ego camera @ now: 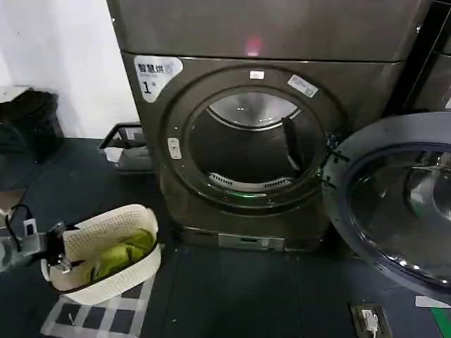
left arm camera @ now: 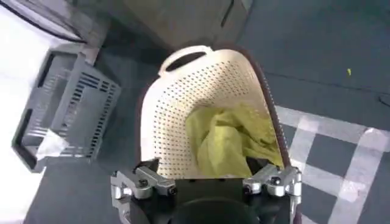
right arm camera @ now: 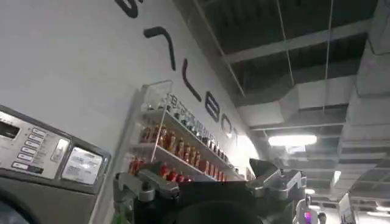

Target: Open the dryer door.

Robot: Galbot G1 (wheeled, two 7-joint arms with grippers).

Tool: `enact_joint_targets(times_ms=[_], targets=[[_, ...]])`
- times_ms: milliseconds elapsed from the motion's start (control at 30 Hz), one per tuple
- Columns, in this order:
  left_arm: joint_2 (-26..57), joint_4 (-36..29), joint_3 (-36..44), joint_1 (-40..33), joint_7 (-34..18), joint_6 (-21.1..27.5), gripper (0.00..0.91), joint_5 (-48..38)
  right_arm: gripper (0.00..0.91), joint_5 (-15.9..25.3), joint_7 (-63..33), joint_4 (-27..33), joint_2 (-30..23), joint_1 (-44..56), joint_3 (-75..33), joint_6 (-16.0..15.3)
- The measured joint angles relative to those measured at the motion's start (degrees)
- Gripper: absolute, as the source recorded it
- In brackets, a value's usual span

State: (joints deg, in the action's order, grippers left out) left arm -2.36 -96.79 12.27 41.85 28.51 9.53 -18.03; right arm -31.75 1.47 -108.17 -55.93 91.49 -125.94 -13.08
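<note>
The dryer, dark grey-brown with a white "1" sticker and a pink light, stands ahead. The dryer door, chrome-rimmed with dark glass, hangs swung wide out to the right, leaving the drum mouth uncovered. At the lower left my left gripper sits at the near end of a white perforated basket, fingers spread over the basket's opening. Yellow-green cloth lies in the basket. My right gripper is open on nothing, pointing up at a wall and ceiling.
A grey slatted crate stands on the floor left of the dryer. A checked mat lies under the basket. A neighbouring machine flanks the right side. A small floor plate sits at the bottom right.
</note>
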Motion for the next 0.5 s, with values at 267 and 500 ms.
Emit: enact_joint_targets(times_ms=[267, 500], targets=[[-0.4, 0.1, 0.0, 0.0, 1.0, -0.1, 0.907, 1.0, 0.907, 0.0, 0.9, -0.8, -0.4, 0.5, -0.3, 0.4], [-1.0, 0.2, 0.0, 0.0, 1.3, 0.2, 0.907, 1.5, 0.907, 0.3, 0.9, -0.9, -0.7, 0.8, -0.9, 0.6]])
